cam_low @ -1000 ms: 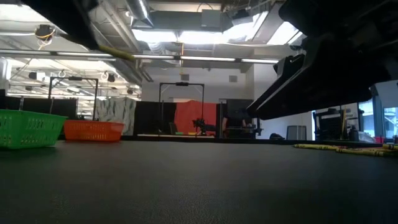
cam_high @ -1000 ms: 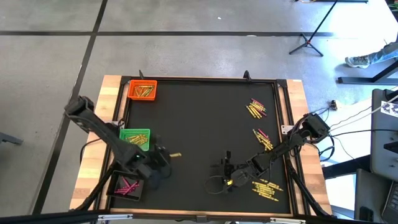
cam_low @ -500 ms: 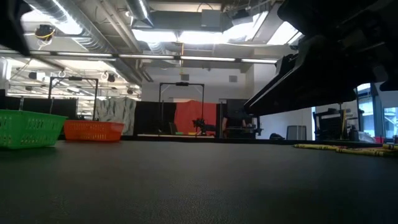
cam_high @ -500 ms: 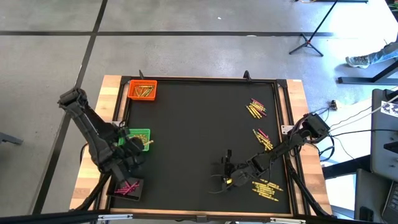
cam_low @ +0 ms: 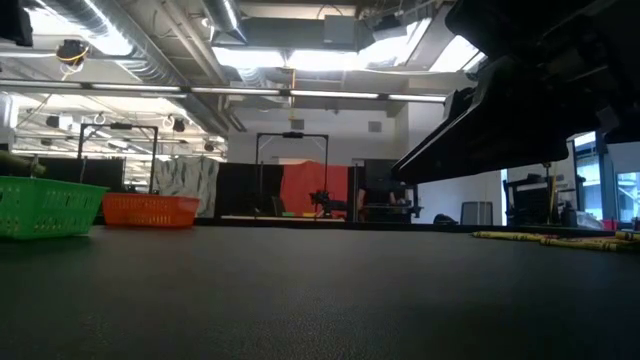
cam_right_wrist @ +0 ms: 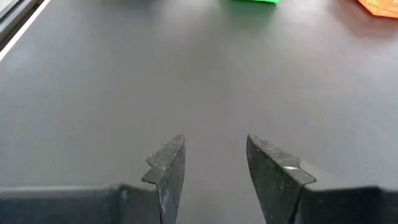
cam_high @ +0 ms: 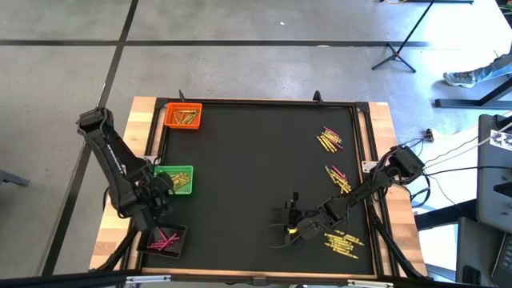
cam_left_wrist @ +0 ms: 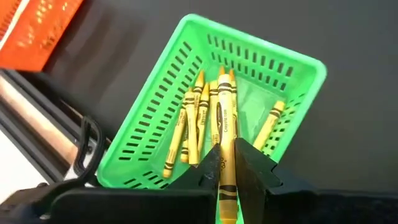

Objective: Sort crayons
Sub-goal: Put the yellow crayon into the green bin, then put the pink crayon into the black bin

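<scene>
My left gripper [cam_left_wrist: 227,163] is over the green tray [cam_high: 176,178] at the mat's left edge, shut on a yellow crayon [cam_left_wrist: 225,118]. Several yellow crayons [cam_left_wrist: 193,121] lie in that tray. The orange tray [cam_high: 183,116] holds orange-gold crayons and the black tray [cam_high: 164,240] holds pink ones. Loose yellow and pink crayons lie in clusters on the mat's right side [cam_high: 329,140], [cam_high: 338,178], [cam_high: 340,240]. My right gripper [cam_right_wrist: 214,155] stands open just above bare mat near the front, beside the nearest cluster. My left gripper pinches the yellow crayon between its two fingers at the crayon's rear part [cam_left_wrist: 227,177]. The fingers slant down from the near side and lie along the crayon. The crayon sticks out ahead of the fingertips over the green tray; whether its tip touches the crayons there I cannot tell.
A raised frame [cam_high: 364,160] borders the black mat, with wooden table showing outside it. The right arm [cam_low: 520,110] fills the upper right of the low view. The mat's middle [cam_high: 256,168] has no objects on it.
My left gripper has carried the yellow crayon from the mat's near-left part toward the left edge and over the green tray, sinking a little and rolling its wrist. It has stayed shut on the crayon. My right gripper has kept its place.
</scene>
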`<action>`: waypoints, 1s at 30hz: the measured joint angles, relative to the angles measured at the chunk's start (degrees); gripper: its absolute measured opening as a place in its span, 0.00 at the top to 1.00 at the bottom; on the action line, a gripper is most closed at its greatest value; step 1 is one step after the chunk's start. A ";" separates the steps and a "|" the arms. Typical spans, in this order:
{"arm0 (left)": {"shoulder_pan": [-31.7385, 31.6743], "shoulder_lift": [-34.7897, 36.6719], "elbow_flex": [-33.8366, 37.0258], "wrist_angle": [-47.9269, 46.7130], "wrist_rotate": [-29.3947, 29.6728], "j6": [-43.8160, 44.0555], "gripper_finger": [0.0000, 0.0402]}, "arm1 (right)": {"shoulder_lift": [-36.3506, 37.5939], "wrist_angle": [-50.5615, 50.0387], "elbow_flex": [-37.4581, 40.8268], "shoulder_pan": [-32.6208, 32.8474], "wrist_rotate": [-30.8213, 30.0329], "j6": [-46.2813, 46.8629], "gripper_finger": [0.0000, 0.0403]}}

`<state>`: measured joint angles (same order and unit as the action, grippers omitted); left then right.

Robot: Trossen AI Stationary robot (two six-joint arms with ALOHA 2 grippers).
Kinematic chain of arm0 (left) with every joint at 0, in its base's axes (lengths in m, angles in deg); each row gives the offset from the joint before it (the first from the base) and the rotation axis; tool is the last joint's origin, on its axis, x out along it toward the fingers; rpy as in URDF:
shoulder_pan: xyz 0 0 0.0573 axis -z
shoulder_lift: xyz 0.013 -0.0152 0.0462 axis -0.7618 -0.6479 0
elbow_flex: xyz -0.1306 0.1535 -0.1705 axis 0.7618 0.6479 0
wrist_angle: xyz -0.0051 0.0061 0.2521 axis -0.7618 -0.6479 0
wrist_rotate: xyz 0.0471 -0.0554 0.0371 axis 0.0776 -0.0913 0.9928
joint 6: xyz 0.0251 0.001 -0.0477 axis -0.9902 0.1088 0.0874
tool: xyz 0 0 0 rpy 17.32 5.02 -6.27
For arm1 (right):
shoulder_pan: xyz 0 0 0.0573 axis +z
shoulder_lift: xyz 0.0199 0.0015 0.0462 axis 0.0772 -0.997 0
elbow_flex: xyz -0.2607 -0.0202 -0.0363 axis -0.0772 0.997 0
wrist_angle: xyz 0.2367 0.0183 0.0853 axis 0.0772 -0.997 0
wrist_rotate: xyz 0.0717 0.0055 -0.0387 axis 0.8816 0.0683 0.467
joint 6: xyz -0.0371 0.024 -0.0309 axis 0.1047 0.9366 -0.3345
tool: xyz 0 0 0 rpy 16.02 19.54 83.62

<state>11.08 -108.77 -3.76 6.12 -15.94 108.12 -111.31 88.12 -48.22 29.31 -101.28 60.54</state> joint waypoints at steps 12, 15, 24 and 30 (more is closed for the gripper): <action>-1.43 0.00 -2.88 -0.09 -1.60 -1.11 0.70 | 0.00 0.00 0.00 -0.01 0.02 -0.09 0.58; -1.43 0.00 -6.17 2.02 5.58 -3.23 0.69 | 0.00 0.00 0.00 0.00 0.02 -0.07 0.58; -2.51 -0.09 -5.42 30.72 22.81 -24.05 0.69 | 1.22 -1.08 -1.48 0.00 -1.90 -1.95 0.58; -7.99 -0.11 3.22 58.14 20.79 -38.99 0.69 | 5.76 -8.11 -2.58 -0.42 -4.64 -1.52 0.58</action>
<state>3.09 -108.88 -0.54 64.26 4.85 69.13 -105.55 80.01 -50.80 28.89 -105.92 59.03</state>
